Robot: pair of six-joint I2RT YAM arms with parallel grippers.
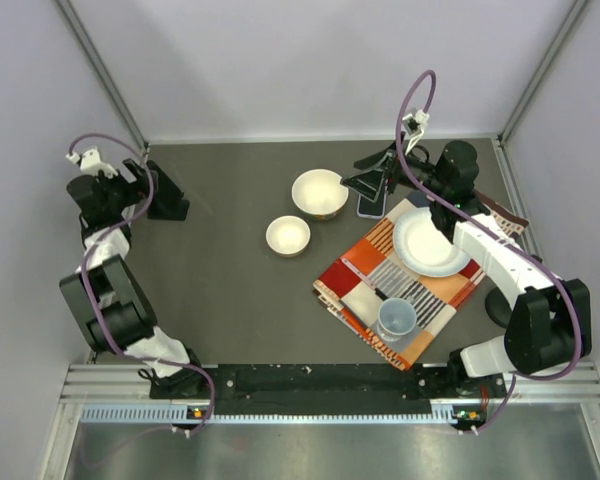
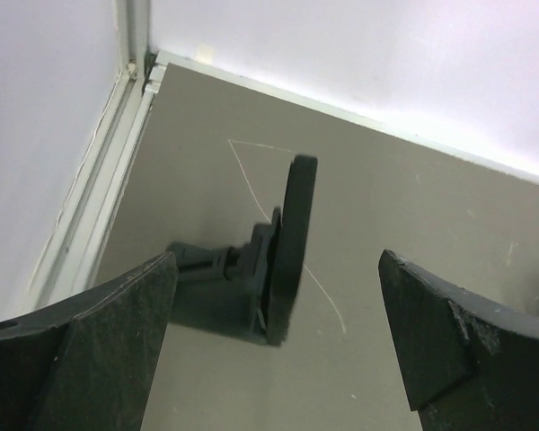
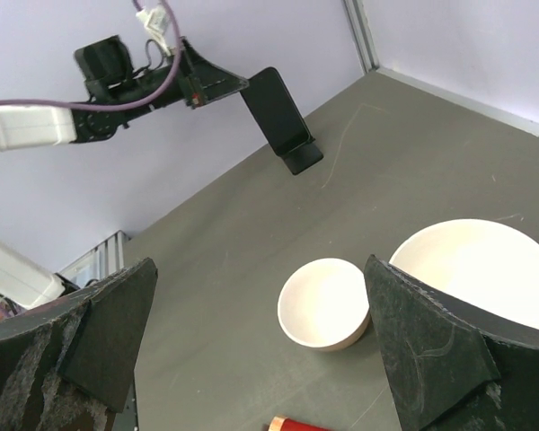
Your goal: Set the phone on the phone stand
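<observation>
The black phone stand (image 1: 170,205) stands at the table's far left. In the left wrist view the stand (image 2: 283,242) is edge-on, just ahead of my open, empty left gripper (image 2: 278,346), which sits right beside it (image 1: 142,180). The dark phone (image 1: 372,206) lies flat at the back, right of the large bowl, just beyond the placemat. My right gripper (image 1: 365,180) hovers over it, open and empty (image 3: 260,337). The right wrist view shows the stand (image 3: 283,117) far off. A red edge (image 3: 296,424) shows at the bottom of that view; I cannot tell what it is.
A large cream bowl (image 1: 319,193) and a small one (image 1: 288,236) sit mid-table, also in the right wrist view (image 3: 481,269) (image 3: 323,303). A striped placemat (image 1: 360,285) at right carries a white plate (image 1: 430,242) and a cup (image 1: 397,318). Walls enclose the table.
</observation>
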